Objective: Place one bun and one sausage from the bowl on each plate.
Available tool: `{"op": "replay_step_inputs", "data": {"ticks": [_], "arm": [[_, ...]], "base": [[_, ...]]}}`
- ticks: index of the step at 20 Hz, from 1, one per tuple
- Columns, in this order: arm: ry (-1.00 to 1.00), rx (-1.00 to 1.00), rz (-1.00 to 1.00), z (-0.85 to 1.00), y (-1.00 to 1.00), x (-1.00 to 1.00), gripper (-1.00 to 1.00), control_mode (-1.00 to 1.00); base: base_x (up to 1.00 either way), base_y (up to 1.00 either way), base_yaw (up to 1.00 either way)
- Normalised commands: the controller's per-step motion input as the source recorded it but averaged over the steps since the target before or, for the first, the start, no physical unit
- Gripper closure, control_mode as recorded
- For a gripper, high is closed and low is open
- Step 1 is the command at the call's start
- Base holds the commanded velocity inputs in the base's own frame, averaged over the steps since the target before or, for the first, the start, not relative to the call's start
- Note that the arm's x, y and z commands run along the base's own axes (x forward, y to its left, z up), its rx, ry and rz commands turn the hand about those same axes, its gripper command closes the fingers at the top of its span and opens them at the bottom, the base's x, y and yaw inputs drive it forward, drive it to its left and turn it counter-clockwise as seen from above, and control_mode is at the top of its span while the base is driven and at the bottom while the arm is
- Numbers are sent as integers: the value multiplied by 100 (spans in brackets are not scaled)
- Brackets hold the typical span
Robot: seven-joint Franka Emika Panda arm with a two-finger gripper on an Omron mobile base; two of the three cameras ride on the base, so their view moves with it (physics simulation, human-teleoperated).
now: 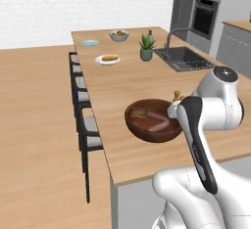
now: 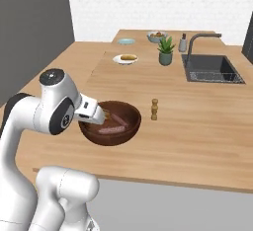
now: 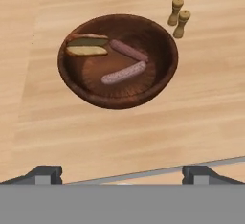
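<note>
The dark brown bowl (image 3: 165,55) stands near the counter's front edge and holds one split bun (image 3: 87,45) and two sausages (image 3: 128,50) (image 3: 123,72). My gripper (image 3: 123,173) hovers above and on the near side of the bowl, open, with nothing between its fingers. The bowl (image 1: 147,131) (image 2: 109,137) sits just in front of my hand. Far back on the counter, the white plate (image 1: 100,60) (image 2: 117,60) carries a bun (image 1: 110,57) (image 2: 128,57). The pale blue plate (image 1: 90,42) (image 2: 126,41) beyond it looks bare.
Two small wooden shakers (image 3: 178,17) (image 2: 154,109) stand just right of the bowl. A grey fruit bowl (image 1: 119,35), a potted plant (image 1: 146,47), a bottle (image 2: 183,42) and a sink (image 1: 186,59) with a faucet sit at the back. Dark stools (image 1: 81,96) line the counter's left side.
</note>
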Motion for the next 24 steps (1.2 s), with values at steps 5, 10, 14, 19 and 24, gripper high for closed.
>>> {"op": "replay_step_inputs", "data": {"ticks": [5,10,14,19,24], "arm": [[0,0,0,0,0,0,-100,100],[0,0,0,0,0,0,-100,100],[1,0,0,0,0,12,-100,-100],[4,1,2,-4,0,84,-100,-100],[10,0,-3,-27,0,64,-100,-100]], "base": [[31,-28,7],[47,-9,3],[33,-1,1],[0,0,0],[0,0,0]]}}
